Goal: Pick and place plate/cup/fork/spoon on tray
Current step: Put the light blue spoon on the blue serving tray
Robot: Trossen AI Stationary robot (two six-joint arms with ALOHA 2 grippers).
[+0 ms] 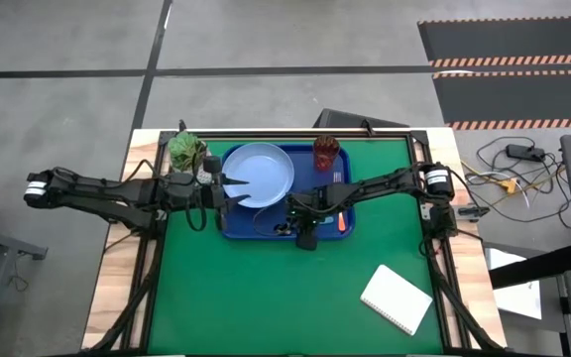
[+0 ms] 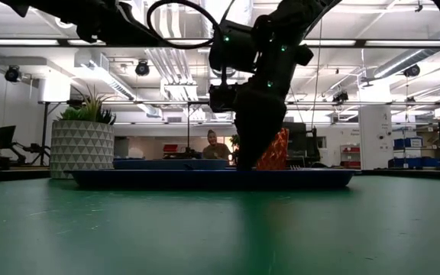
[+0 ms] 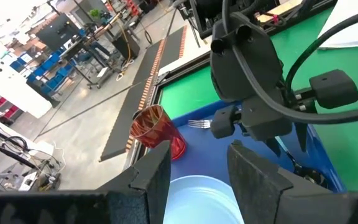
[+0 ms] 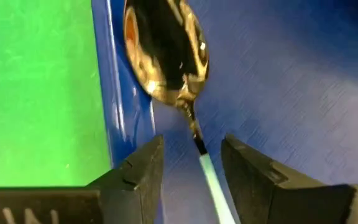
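The dark-blue tray (image 1: 234, 226) lies on the green mat at the table's far middle. The pale-blue plate (image 1: 266, 171) lies in its left half. The reddish-brown cup (image 1: 326, 152) stands upright in its far right corner. The orange-handled fork (image 1: 341, 210) lies at its right side. The spoon lies in the tray by the near rim, with its bowl (image 4: 166, 53) and light-blue handle (image 4: 213, 183) in the right wrist view. My right gripper (image 1: 299, 216) is open, pointing down, a finger on each side of the spoon's handle. My left gripper (image 1: 232, 188) is open over the plate's left rim.
A white pot with a green plant (image 1: 186, 151) stands just left of the tray's far left corner, close to my left arm. A white notepad (image 1: 397, 299) lies on the mat (image 1: 266, 297) at the near right. A person (image 2: 214, 145) sits in the room beyond the table.
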